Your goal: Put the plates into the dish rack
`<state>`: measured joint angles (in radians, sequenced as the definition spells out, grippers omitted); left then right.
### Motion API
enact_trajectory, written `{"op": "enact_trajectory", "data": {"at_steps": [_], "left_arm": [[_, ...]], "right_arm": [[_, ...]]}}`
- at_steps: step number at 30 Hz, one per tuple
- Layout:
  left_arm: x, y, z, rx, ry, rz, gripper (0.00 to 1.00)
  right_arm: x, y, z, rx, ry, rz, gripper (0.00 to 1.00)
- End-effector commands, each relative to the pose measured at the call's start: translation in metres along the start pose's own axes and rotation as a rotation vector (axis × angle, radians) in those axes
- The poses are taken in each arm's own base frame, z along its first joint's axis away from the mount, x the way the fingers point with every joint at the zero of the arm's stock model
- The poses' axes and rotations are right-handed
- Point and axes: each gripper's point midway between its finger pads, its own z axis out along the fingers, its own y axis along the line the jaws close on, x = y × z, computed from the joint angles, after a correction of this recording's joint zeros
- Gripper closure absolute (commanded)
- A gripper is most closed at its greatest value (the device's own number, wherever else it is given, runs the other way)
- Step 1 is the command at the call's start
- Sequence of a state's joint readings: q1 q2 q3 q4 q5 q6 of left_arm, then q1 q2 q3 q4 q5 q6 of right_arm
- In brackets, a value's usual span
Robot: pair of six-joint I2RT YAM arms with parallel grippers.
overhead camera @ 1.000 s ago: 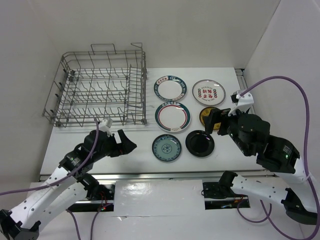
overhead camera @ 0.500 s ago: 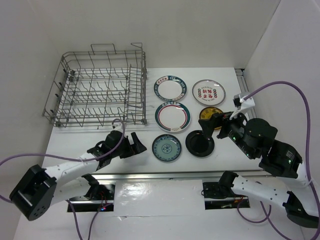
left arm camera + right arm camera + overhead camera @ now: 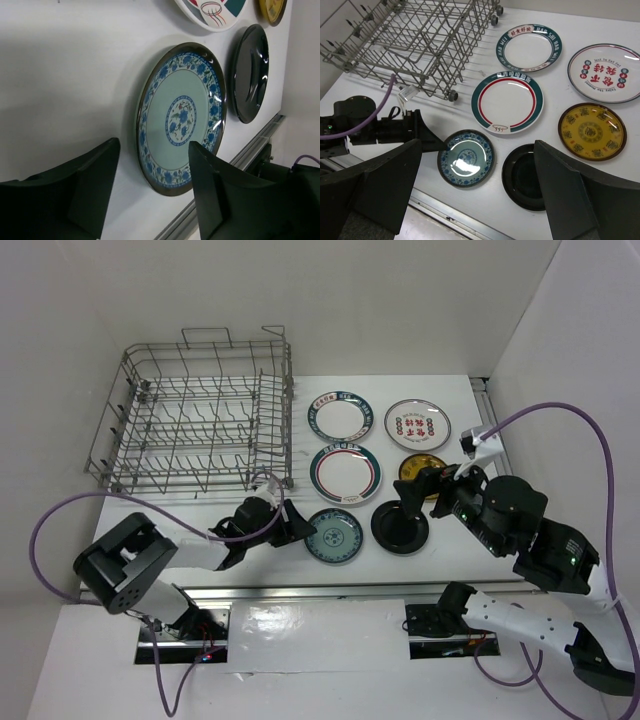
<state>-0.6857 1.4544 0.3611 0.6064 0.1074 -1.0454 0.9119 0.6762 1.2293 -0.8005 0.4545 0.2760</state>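
Six plates lie flat on the white table: two green-rimmed, a red-marked one, a yellow one, a black one and a pale teal patterned plate. The dish rack stands empty at the back left. My left gripper lies low at the teal plate's left rim. It is open, the plate's edge between its fingertips, nothing gripped. My right gripper hovers open above the black plate, partly hiding the yellow one.
A metal rail runs along the table's near edge just in front of the teal and black plates. The rack's caster wheels stand close behind the left gripper. A white wall closes off the right side.
My left arm has stretched down and to the right, from beside the rack's front to the teal plate's rim, and its jaws have narrowed a little. The right arm has barely shifted.
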Motion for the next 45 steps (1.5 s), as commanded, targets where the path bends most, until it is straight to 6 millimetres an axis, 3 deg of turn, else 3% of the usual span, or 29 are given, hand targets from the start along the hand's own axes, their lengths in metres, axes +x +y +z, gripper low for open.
{"op": "enact_trajectory", "data": {"at_steps": [1, 8, 9, 10, 13, 14, 18, 23, 25, 26, 27, 31, 32, 35, 37, 39, 40, 43, 44, 45], "left_arm": [[0.021, 0.016, 0.008, -0.029, 0.063, -0.032, 0.3], [0.027, 0.019, 0.015, -0.031, 0.084, -0.029, 0.33], [0.029, 0.021, 0.016, -0.039, 0.089, -0.03, 0.37], [0.029, 0.021, 0.016, -0.039, 0.089, -0.03, 0.48], [0.033, 0.028, 0.016, -0.064, 0.106, -0.035, 0.64], [0.034, 0.031, 0.016, -0.079, 0.105, -0.036, 0.77], [0.032, 0.035, 0.012, -0.108, 0.097, -0.037, 1.0], [0.028, 0.038, 0.002, -0.149, 0.083, -0.018, 1.0], [0.017, 0.027, -0.008, -0.142, 0.035, 0.009, 1.0], [0.015, 0.031, -0.015, -0.176, 0.037, 0.022, 1.0], [-0.001, 0.015, -0.025, -0.145, -0.025, 0.047, 1.0], [-0.024, -0.004, -0.051, -0.153, -0.079, 0.115, 1.0], [-0.033, -0.02, -0.063, -0.115, -0.117, 0.14, 1.0], [-0.052, -0.044, -0.091, -0.097, -0.161, 0.211, 1.0], [-0.072, -0.077, -0.12, -0.025, -0.228, 0.276, 1.0], [-0.079, -0.082, -0.143, -0.049, -0.242, 0.316, 1.0], [-0.095, -0.105, -0.167, -0.006, -0.3, 0.354, 1.0], [-0.112, -0.108, -0.203, -0.089, -0.346, 0.387, 1.0], [-0.134, -0.126, -0.233, -0.085, -0.436, 0.382, 1.0], [-0.141, -0.129, -0.246, -0.105, -0.463, 0.377, 1.0]], "right_arm": [[-0.012, 0.006, 0.003, -0.018, -0.035, 0.024, 0.01], [-0.012, 0.005, 0.0, -0.018, -0.036, 0.025, 0.01], [-0.012, 0.005, 0.0, -0.018, -0.036, 0.025, 0.01], [-0.008, 0.005, 0.002, -0.016, -0.028, 0.021, 0.01], [-0.01, 0.004, -0.001, -0.018, -0.036, 0.025, 0.01], [-0.01, 0.004, -0.001, -0.018, -0.036, 0.025, 0.01], [-0.012, 0.005, -0.001, -0.021, -0.044, 0.029, 0.01], [-0.006, 0.005, 0.003, -0.017, -0.034, 0.024, 0.01], [-0.004, 0.006, 0.007, -0.014, -0.023, 0.018, 0.01], [-0.004, 0.006, 0.007, -0.014, -0.023, 0.018, 0.01], [-0.004, 0.006, 0.007, -0.014, -0.023, 0.027, 0.01], [-0.003, 0.005, 0.008, -0.004, -0.026, 0.028, 0.01], [-0.002, 0.003, 0.011, 0.005, -0.028, 0.03, 0.01], [-0.002, 0.003, 0.011, 0.005, -0.028, 0.03, 0.01], [0.001, 0.001, 0.013, 0.019, -0.016, 0.022, 0.01], [0.001, 0.001, 0.013, 0.019, -0.015, 0.022, 0.01], [0.001, 0.001, 0.013, 0.019, -0.015, 0.022, 0.01], [0.001, 0.001, 0.013, 0.019, -0.015, 0.022, 0.01], [0.001, 0.001, 0.013, 0.019, -0.015, 0.013, 0.01], [0.001, 0.001, 0.013, 0.019, -0.015, 0.012, 0.01]]}}
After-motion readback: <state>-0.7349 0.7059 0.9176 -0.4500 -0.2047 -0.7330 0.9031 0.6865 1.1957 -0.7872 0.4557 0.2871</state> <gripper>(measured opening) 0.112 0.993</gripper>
